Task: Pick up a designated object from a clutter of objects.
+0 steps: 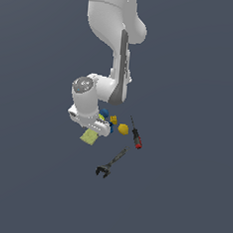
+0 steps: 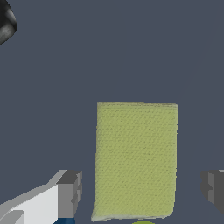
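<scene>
Between the spread fingers [image 2: 69, 192] of the tool [image 2: 142, 192] lies the yellow-green sponge pad [image 2: 135, 159], flat on the counter [image 2: 131, 52], at seven o'clock of the clutter. Nothing is gripped; descend squarely, then close across its long edges.

pad [image 2: 135, 159] pale yellow-green, fine weave | ball [image 1: 104, 113] blue | lemon [image 1: 123, 129] yellow | screwdriver [image 1: 136, 136] red-handled | wrench [image 1: 110, 164] dark
</scene>
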### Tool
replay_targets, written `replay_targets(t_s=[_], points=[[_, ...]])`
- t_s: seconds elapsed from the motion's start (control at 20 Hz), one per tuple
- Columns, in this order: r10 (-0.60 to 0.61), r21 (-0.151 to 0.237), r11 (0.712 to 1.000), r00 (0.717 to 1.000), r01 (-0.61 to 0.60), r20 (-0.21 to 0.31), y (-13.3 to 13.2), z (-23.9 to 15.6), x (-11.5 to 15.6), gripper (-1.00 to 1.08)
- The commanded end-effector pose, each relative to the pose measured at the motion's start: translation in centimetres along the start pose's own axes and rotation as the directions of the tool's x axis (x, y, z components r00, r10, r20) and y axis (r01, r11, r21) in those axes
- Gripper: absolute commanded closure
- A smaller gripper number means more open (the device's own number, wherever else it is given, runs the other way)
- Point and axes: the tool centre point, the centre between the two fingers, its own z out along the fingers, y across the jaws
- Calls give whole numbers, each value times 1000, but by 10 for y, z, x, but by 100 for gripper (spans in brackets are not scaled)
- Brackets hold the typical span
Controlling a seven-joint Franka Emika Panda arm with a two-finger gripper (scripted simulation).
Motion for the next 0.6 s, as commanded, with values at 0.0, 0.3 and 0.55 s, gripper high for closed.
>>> replay_targets(t_s=[0.0, 0.3, 0.55], points=[[0, 0, 1000, 1000, 0, 1, 0, 11, -1, -92], [1, 0, 1000, 1000, -1, 0, 1, 34, -1, -92], [1, 0, 1000, 1000, -1, 0, 1, 38, -1, 108]])
